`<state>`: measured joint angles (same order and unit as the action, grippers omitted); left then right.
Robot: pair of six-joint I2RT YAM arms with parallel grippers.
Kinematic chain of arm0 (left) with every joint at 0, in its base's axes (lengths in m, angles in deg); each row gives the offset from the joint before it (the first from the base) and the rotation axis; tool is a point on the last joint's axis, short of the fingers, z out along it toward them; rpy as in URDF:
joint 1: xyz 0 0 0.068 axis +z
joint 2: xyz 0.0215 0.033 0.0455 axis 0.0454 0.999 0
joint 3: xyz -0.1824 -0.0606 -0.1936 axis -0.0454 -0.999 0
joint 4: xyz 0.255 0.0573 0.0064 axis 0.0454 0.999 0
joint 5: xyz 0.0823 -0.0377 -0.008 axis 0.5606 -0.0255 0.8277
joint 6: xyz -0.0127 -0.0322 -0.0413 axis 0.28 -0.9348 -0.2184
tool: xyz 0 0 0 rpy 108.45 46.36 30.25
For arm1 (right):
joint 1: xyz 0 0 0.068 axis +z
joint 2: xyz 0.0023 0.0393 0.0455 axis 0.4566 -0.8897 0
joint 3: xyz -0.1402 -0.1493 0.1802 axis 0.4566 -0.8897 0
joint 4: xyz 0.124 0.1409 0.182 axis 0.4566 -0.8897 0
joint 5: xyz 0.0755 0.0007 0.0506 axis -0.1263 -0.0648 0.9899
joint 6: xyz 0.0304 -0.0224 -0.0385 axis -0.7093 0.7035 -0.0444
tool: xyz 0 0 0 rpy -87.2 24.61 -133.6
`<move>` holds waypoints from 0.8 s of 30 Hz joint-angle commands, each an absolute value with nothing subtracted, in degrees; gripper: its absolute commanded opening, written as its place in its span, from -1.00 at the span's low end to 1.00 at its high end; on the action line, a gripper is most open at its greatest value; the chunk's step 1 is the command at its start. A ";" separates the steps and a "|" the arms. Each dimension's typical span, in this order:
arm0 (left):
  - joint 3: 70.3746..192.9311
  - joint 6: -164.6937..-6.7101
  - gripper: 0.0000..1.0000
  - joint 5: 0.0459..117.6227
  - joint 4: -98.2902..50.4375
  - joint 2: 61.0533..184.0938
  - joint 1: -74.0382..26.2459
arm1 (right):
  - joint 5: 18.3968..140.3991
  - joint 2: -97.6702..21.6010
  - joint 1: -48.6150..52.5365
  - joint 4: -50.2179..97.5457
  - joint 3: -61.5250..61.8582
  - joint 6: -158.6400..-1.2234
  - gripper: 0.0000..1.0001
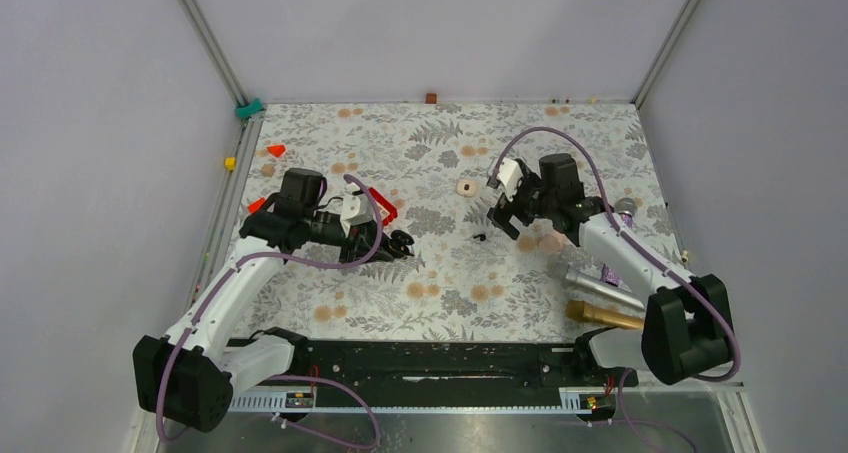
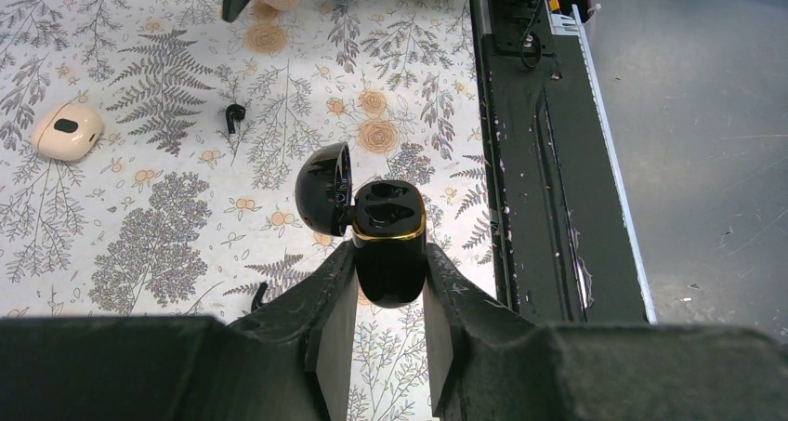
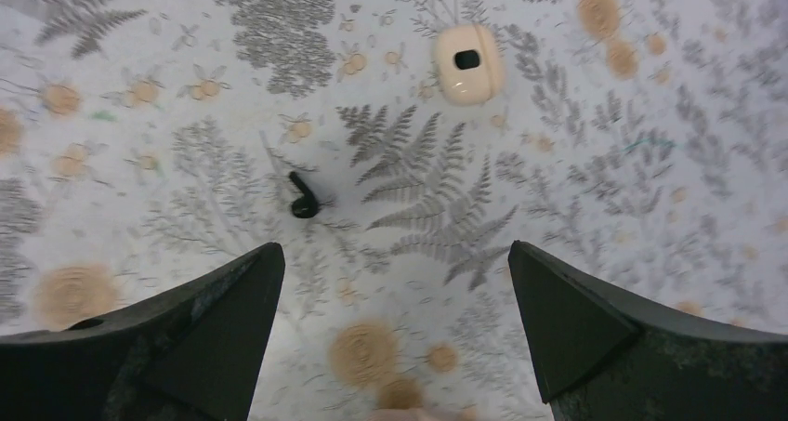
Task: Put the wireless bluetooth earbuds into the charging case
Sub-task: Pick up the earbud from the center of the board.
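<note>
One black earbud (image 1: 480, 237) lies on fern-printed cloth (image 1: 440, 163) between pale walls (image 1: 100, 123).

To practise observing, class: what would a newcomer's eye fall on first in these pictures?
The open black case, gold-rimmed, clamped in the left end effector over the floral table. Then one tiny black earbud lying on the table, near the wide-open right end effector.

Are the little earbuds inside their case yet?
Not yet. Done: the left gripper holds the charging case with its lid open, slots looking empty. In hand: the right gripper hangs open above one earbud on the table. Left: grabbing and seating both earbuds.
</note>
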<state>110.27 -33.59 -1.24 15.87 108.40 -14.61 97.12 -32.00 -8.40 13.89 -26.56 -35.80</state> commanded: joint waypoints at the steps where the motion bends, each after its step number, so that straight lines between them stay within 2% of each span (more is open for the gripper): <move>1: 111.75 -32.14 -1.00 -2.11 15.44 108.62 -14.31 | 94.44 -36.52 -7.30 21.37 -26.38 -16.53 0.91; 5: 111.80 -32.14 -1.00 -1.88 15.47 108.43 -14.30 | 93.01 -38.80 -6.38 31.60 -32.38 -7.26 0.68; 10: 111.79 -32.15 -1.00 -1.59 15.47 108.69 -14.27 | 96.31 -40.78 -5.90 44.24 -40.71 3.98 0.66; 19: 111.70 -32.11 -1.00 -1.63 15.42 108.70 -13.66 | 104.40 -44.27 -5.87 45.51 -44.99 17.10 0.64; 24: 111.71 -32.16 -1.00 -1.79 15.48 108.51 -13.31 | 106.76 -44.85 -5.56 41.19 -43.74 20.53 0.53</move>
